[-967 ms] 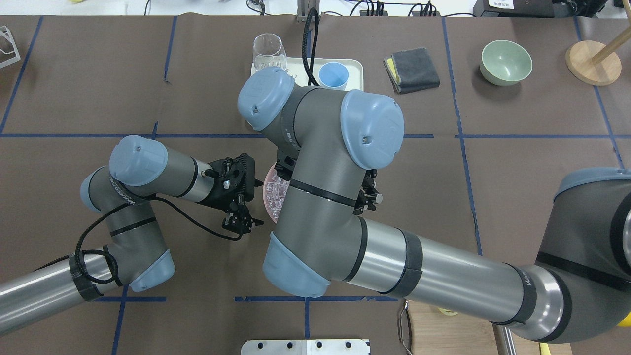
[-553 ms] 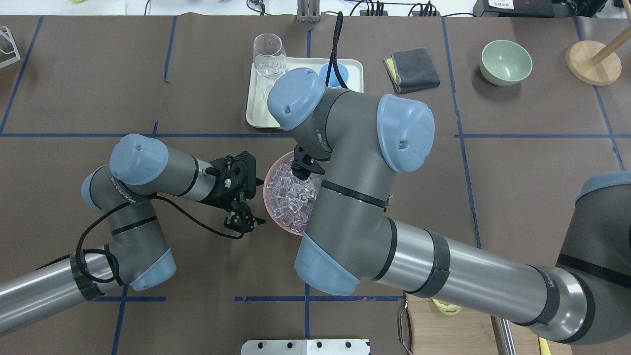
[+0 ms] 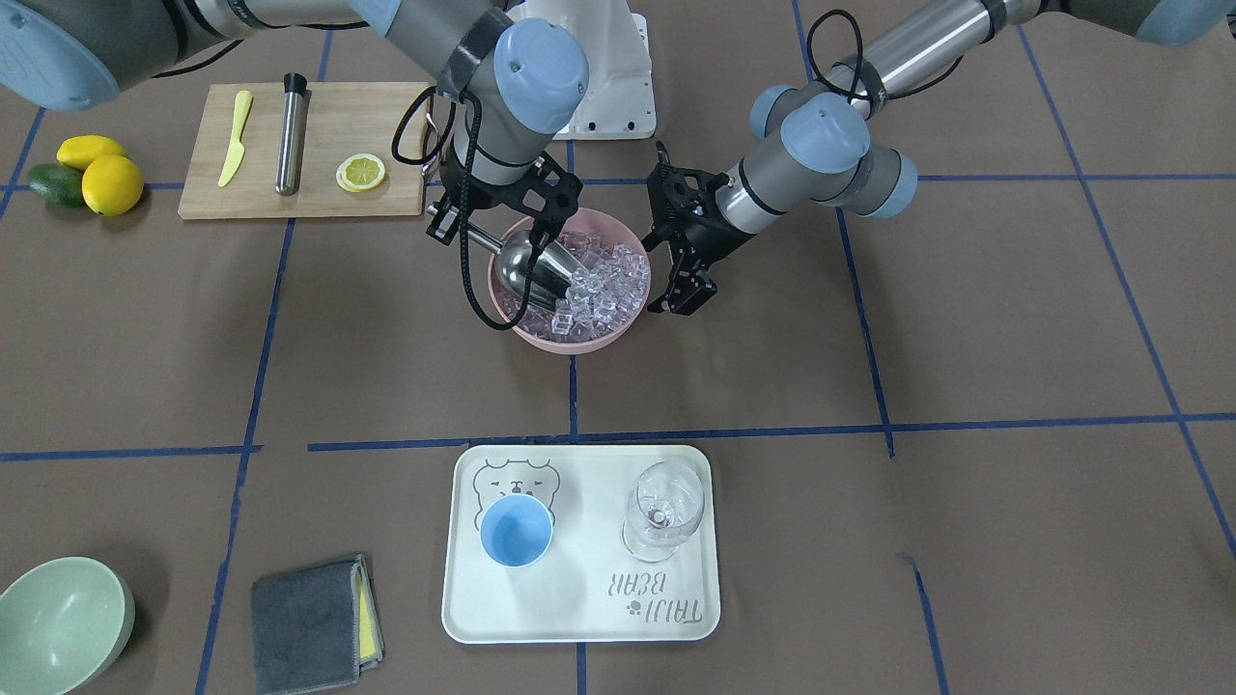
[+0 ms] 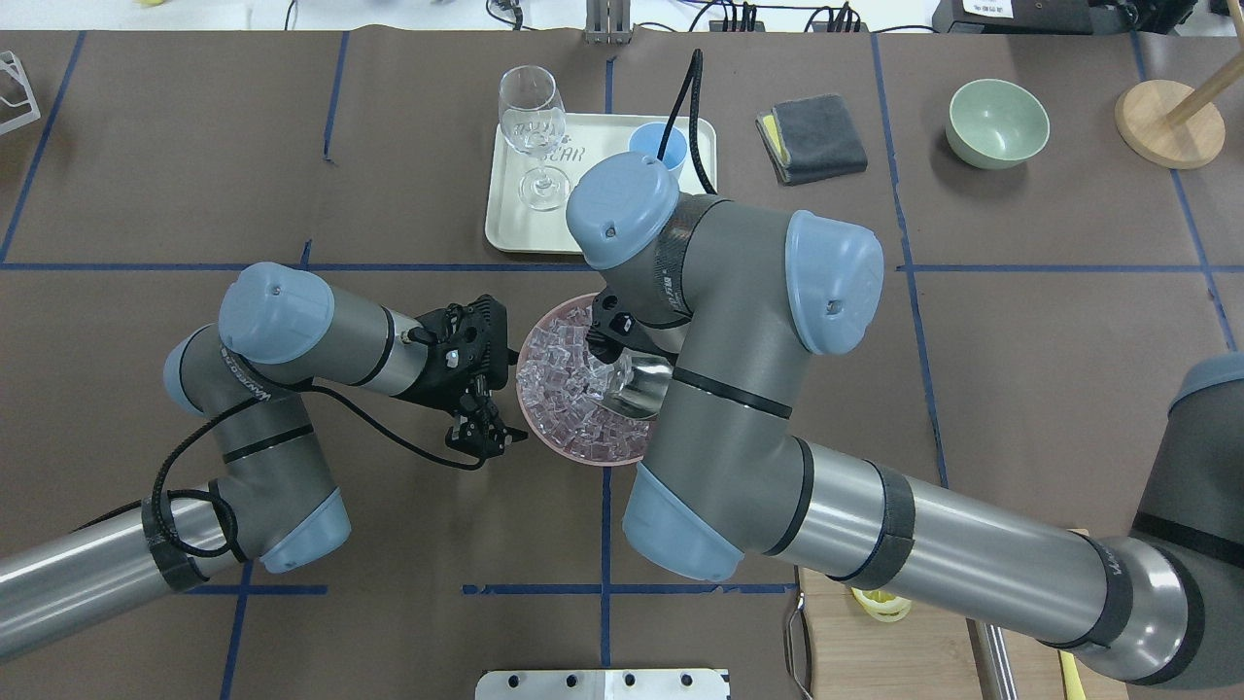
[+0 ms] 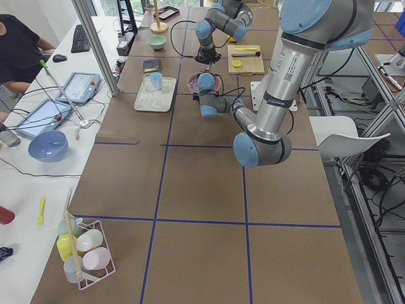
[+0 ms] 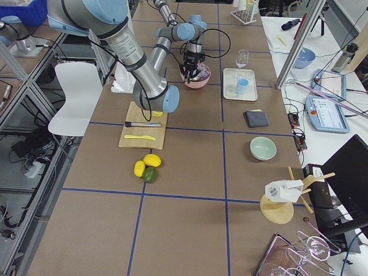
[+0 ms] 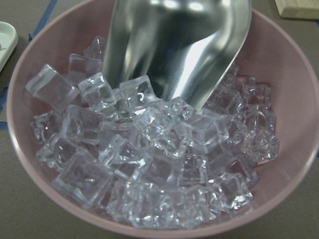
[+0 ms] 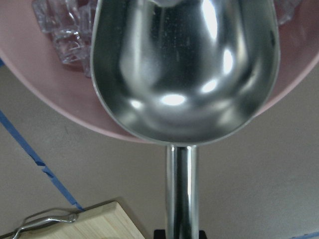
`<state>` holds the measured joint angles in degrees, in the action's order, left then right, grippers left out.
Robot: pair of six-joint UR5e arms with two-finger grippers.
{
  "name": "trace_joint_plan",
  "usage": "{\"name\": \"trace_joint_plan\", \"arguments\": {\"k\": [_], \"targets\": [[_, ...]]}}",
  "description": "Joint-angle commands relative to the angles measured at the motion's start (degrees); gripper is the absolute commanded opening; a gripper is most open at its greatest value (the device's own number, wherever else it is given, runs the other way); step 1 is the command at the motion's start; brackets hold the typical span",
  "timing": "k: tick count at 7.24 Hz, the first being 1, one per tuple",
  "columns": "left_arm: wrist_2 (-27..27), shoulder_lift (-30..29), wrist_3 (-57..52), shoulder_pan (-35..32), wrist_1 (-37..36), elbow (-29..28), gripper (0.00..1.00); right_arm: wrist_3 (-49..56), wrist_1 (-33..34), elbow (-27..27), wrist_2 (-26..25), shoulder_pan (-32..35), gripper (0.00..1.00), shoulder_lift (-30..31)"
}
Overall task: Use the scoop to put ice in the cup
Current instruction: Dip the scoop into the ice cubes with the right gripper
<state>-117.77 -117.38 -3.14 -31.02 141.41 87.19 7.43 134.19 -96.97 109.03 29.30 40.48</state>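
Note:
The steel scoop (image 3: 536,270) lies tilted in the pink bowl (image 3: 579,338), its open end in the ice (image 3: 603,285), a heap of clear cubes. My right gripper (image 3: 473,235) is shut on the scoop's rod handle at the bowl's edge. The right wrist view shows the scoop's trough (image 8: 184,64) empty. My left gripper (image 3: 688,290) hangs open and empty just outside the bowl's other side; its wrist view looks onto the ice (image 7: 149,164) and the scoop (image 7: 179,45). The light-blue cup (image 3: 517,531) stands empty on the white tray (image 3: 579,618).
A clear wine glass (image 3: 661,512) stands on the tray beside the cup. A cutting board (image 3: 319,193) with a knife, a steel cylinder and a lemon slice lies behind the bowl. A grey cloth (image 3: 309,608) and a green bowl (image 3: 58,623) sit beside the tray.
My right arm has swung rightward in the overhead view, uncovering the pink bowl, and the scoop now shows in the ice. My left gripper has edged slightly closer to the bowl.

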Motion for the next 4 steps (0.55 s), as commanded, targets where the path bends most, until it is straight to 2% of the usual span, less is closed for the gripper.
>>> {"name": "trace_joint_plan", "arguments": {"k": [1,3,4], "targets": [[0.0,-0.1,0.1,-0.1,0.0,0.0,1.0,0.0,-6.0,-0.1,1.9,0.1,0.0,3.3],[0.0,-0.1,0.1,-0.2,0.0,0.0,1.0,0.1,-7.1,-2.2,2.7,0.8,0.0,5.0],[0.0,-0.2,0.1,-0.2,0.0,0.1,1.0,0.2,-10.1,-2.5,3.6,0.9,0.0,6.7]]}}
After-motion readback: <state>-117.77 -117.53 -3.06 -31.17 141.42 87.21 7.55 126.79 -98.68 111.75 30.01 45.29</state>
